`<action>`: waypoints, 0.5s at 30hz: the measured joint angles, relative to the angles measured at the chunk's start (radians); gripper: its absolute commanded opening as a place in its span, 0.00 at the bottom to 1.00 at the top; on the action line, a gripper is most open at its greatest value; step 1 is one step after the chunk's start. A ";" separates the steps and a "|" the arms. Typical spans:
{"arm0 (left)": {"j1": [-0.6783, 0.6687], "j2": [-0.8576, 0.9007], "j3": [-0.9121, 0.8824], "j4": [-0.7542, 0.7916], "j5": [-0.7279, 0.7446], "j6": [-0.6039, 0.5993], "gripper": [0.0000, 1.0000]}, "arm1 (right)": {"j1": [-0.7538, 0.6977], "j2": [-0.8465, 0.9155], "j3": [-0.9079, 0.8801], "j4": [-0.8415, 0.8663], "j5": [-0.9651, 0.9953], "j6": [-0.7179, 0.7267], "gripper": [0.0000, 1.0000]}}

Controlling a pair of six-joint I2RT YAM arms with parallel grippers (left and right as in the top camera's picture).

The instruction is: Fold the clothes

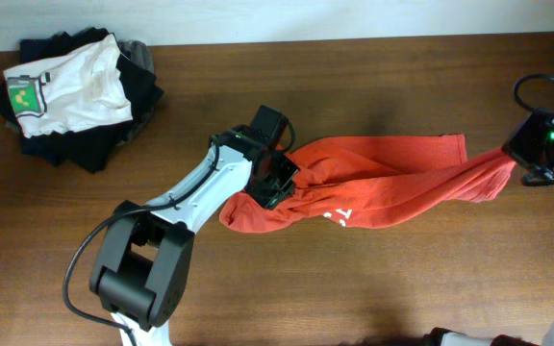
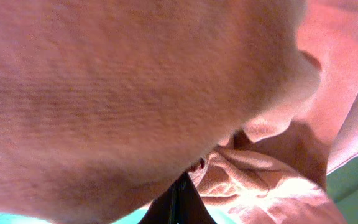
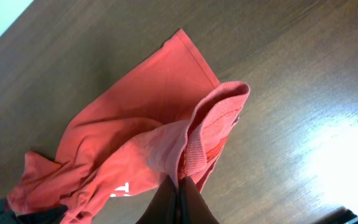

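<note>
Overhead view: red-orange T-shirt stretched along the table, centre to right side.
Left jaws: clenched on its bunched left end.
Right jaws: clenched on a folded edge at its right end.

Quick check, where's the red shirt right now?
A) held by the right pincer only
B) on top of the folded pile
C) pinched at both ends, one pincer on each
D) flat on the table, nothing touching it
C: the left pincer is shut on the bunched left end of the red T-shirt and the right pincer is shut on its right end, with the cloth strung between them.
</note>
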 measured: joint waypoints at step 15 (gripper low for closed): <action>-0.001 -0.731 0.037 -0.069 -0.147 0.381 0.01 | 0.000 -0.204 -0.003 -0.028 -0.042 0.001 0.04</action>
